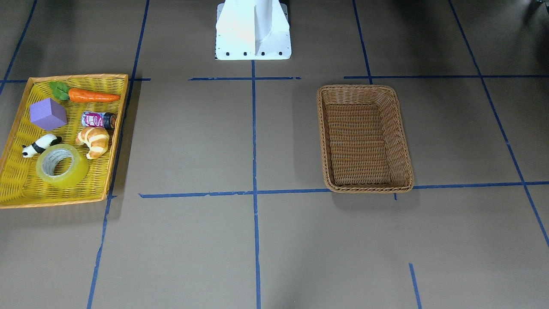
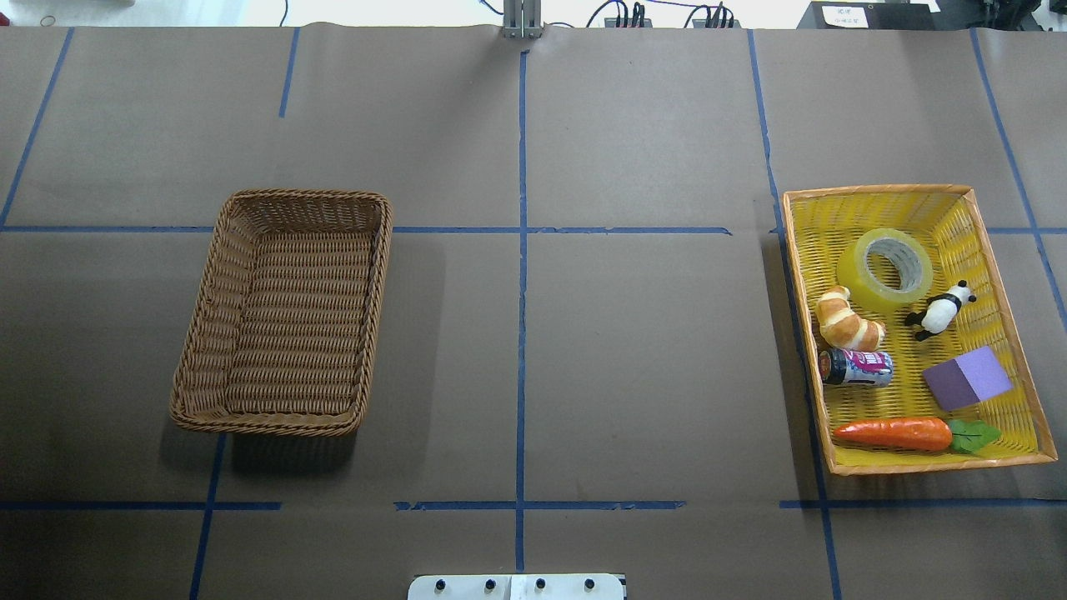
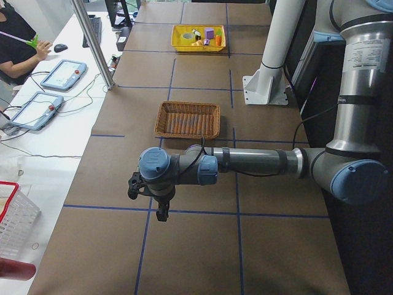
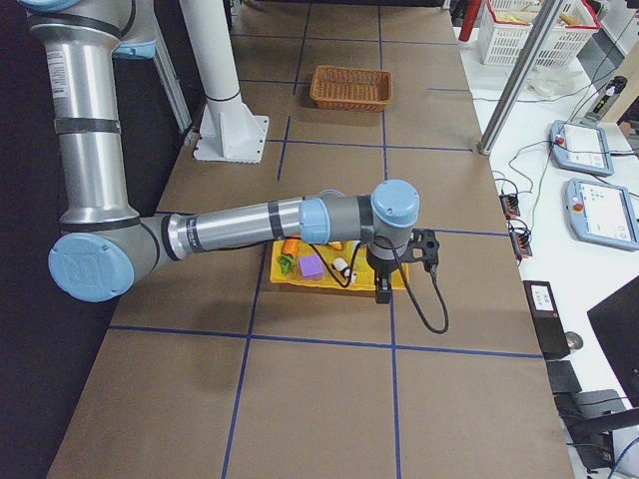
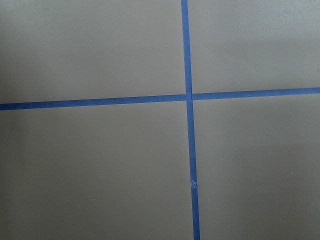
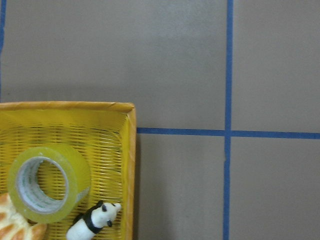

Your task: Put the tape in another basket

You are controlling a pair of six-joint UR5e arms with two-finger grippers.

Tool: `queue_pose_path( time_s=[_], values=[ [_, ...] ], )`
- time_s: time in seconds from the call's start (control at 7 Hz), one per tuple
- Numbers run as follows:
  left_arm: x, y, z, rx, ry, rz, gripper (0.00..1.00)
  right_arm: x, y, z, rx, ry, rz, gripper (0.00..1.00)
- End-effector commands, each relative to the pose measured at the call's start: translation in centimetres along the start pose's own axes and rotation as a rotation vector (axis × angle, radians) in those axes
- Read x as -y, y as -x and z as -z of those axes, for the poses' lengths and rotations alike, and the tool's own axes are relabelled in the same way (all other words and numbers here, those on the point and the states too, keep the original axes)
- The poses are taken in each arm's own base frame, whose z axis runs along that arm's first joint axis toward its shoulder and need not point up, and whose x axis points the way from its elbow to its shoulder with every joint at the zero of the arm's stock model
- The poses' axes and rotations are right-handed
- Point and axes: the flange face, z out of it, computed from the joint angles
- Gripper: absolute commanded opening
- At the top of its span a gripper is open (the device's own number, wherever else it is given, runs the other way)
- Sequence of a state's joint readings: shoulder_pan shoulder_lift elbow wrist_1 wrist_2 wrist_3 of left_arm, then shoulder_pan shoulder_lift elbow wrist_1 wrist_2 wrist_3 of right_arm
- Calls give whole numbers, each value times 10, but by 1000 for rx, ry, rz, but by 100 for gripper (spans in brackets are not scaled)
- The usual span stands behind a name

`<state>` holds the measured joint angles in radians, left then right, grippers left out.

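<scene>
The tape (image 1: 62,166) lies flat in the far end of a flat yellow tray (image 1: 116,141), beside a toy panda and a croissant; it also shows in the overhead view (image 2: 885,268) and the right wrist view (image 6: 47,183). The brown wicker basket (image 2: 304,194) stands empty on the robot's left side of the table (image 1: 405,146). My left gripper (image 3: 161,216) hangs over bare table, well away from the basket. My right gripper (image 4: 383,293) hangs just past the tray's far end. Both are open.
The tray (image 2: 875,191) also holds a croissant (image 2: 849,323), a panda (image 2: 939,311), a small can (image 2: 857,367), a purple block (image 2: 967,377) and a carrot (image 2: 896,433). The white robot base (image 1: 253,30) stands at the table's edge. Blue tape lines cross the brown table.
</scene>
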<state>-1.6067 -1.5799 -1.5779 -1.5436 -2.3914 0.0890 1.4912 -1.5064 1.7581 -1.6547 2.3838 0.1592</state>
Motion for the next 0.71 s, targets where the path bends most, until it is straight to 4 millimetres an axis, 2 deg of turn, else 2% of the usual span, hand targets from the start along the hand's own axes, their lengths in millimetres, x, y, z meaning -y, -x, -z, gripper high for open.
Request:
queue_pose_path(
  time_s=[0.0,0.43,0.57],
  values=[
    [2,1,-1,7,2,1,100,0,46,-12,-9,-29,10,100],
    [5,-1,-2,7,3,-5,100,5,77,-47,0,14,86,100],
    [5,-1,-2,7,3,-5,100,5,96,-65,22,0,88,100]
  ],
)
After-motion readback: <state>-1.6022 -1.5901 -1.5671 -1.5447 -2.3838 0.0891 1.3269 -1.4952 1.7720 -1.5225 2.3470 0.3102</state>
